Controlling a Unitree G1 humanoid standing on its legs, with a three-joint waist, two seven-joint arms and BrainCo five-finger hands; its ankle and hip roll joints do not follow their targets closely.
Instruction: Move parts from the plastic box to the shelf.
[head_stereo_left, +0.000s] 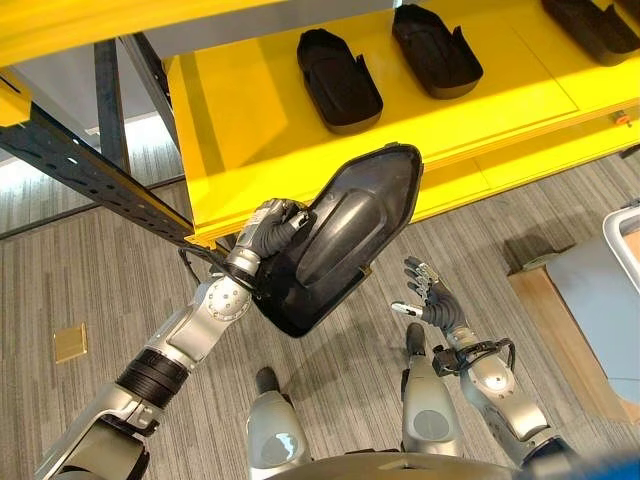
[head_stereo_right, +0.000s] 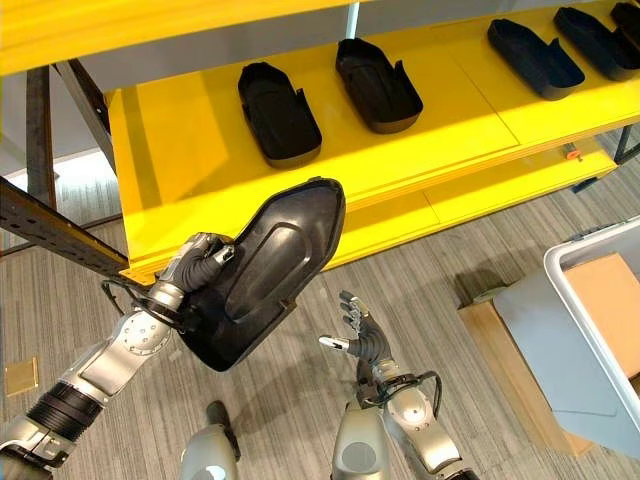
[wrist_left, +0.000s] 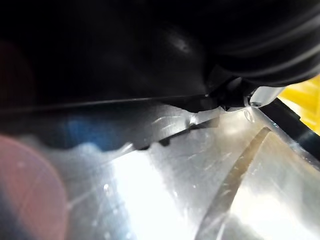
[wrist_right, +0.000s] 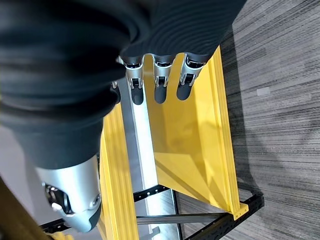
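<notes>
While the left hand (head_stereo_left: 268, 228) grips a large black moulded part (head_stereo_left: 345, 236) by its edge, held up just in front of the yellow shelf (head_stereo_left: 240, 120), the right hand (head_stereo_left: 432, 298) hangs lower w/ fingers loose, holding nothing. Several similar parts (head_stereo_left: 338, 78) lie on the shelf.

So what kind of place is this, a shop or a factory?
Probably a factory or warehouse floor. A yellow industrial shelf holds rows of identical black moulded parts, the robot's left hand carries a larger black part, and a grey plastic box stands nearby.
</notes>
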